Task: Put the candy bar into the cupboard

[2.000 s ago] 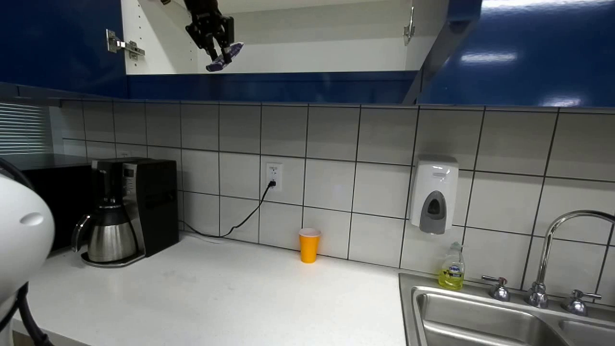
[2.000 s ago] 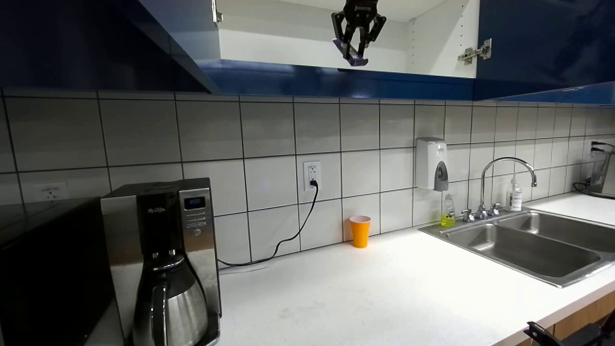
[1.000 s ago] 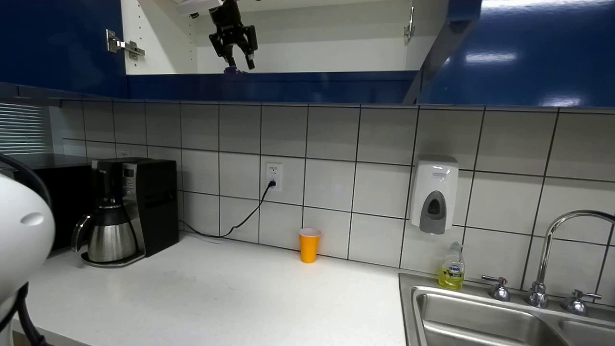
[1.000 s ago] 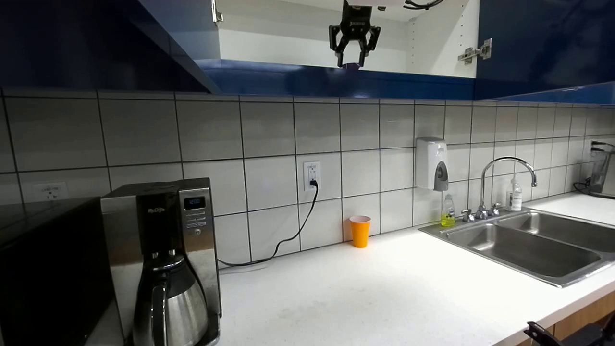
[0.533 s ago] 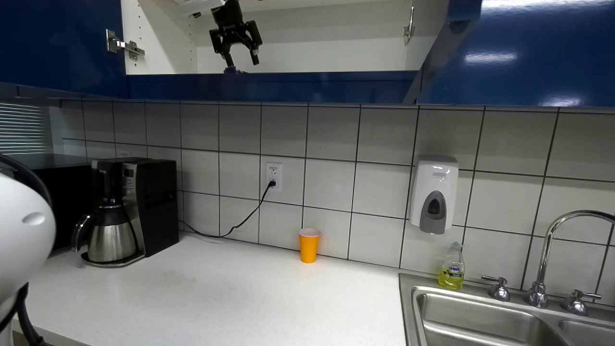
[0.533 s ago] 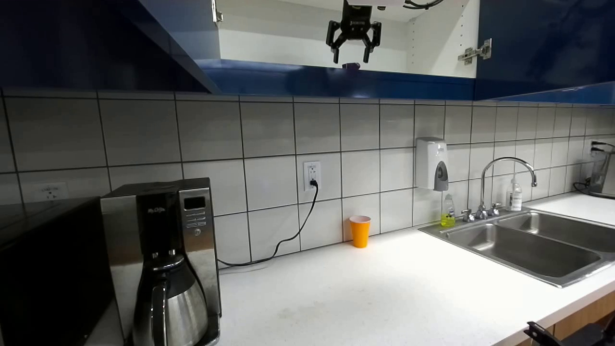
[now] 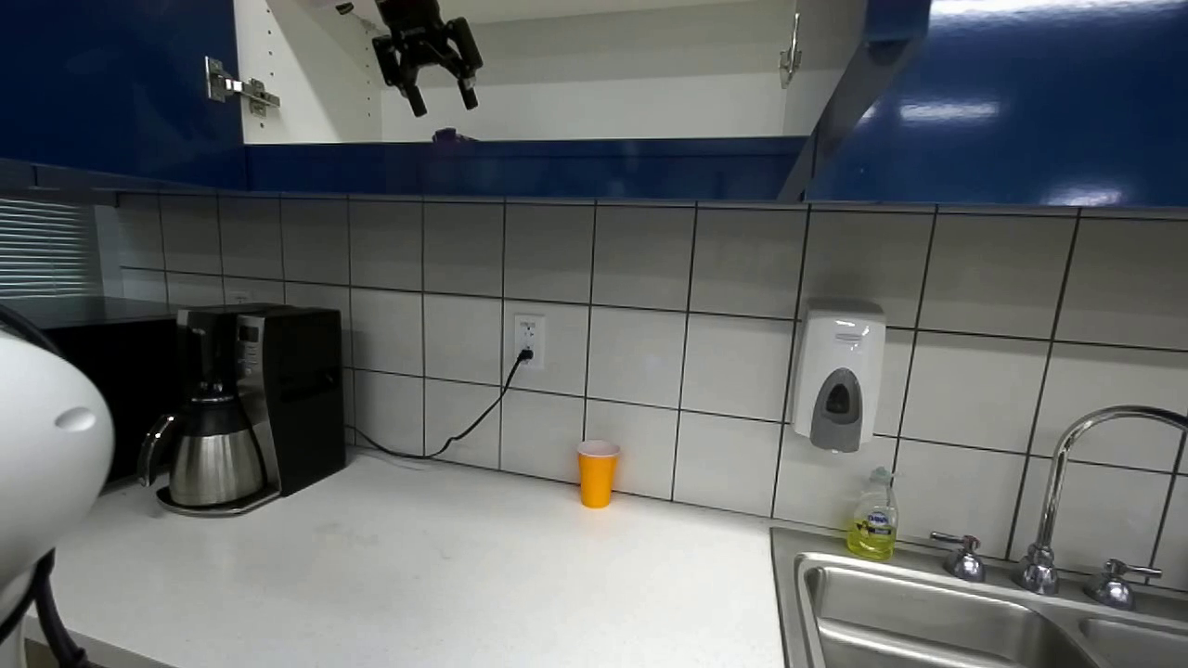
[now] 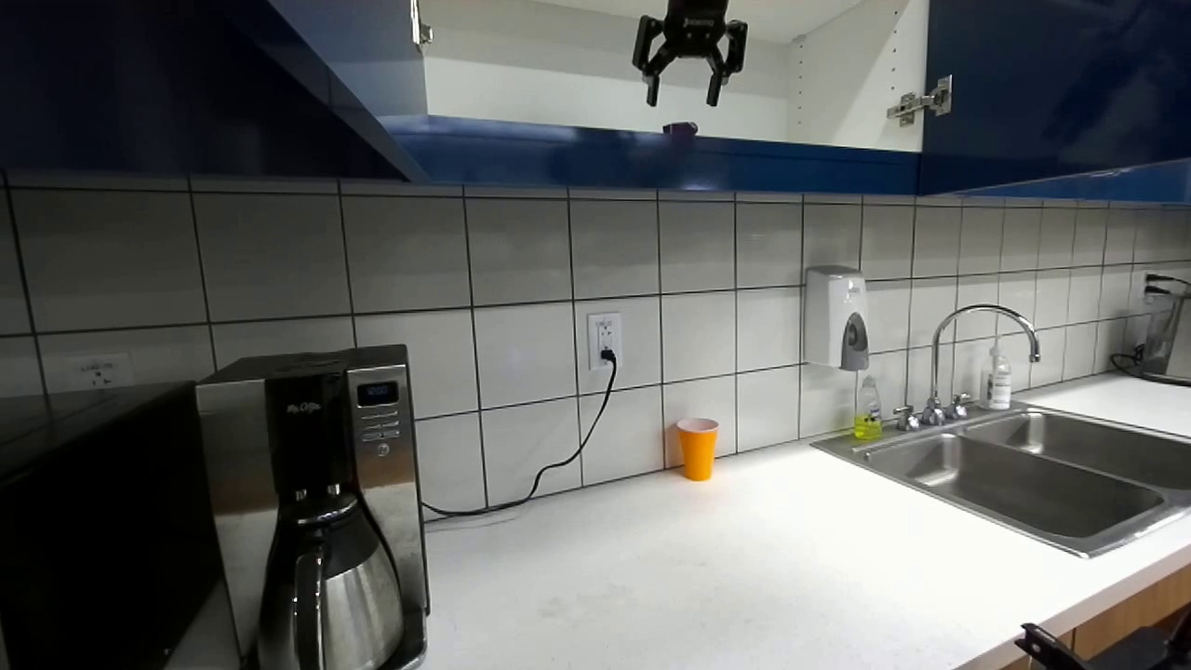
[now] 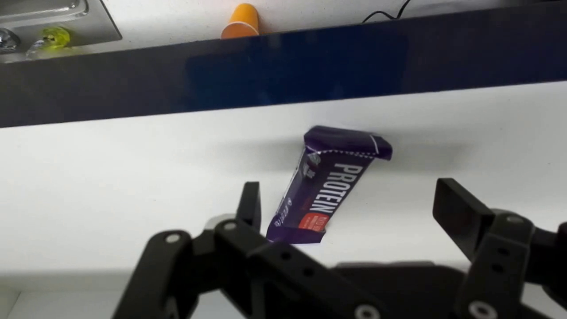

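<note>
The candy bar (image 9: 328, 186), in a purple wrapper with white lettering, lies on the white floor of the cupboard (image 9: 133, 177), close behind its blue front edge. In both exterior views only a small dark top part of the candy bar (image 7: 451, 135) (image 8: 680, 128) shows over that edge. My gripper (image 7: 445, 108) (image 8: 683, 100) hangs above it inside the cupboard opening, apart from the bar. Its fingers (image 9: 463, 217) stand wide open with nothing held between them. In the wrist view the gripper (image 9: 347, 201) frames the bar from above, and a finger slightly overlaps the bar's lower end.
Both blue cupboard doors (image 7: 111, 83) (image 8: 1061, 84) stand open at the sides of the opening. On the counter below are an orange cup (image 7: 597, 475), a coffee maker (image 8: 316, 502) and a dish soap bottle (image 7: 872, 520) by the sink (image 8: 1023, 475). A soap dispenser (image 7: 840, 376) hangs on the tiles.
The gripper, earlier shut on the candy bar, went down to the cupboard floor and opened. It has since risen off the bar, which stays lying there.
</note>
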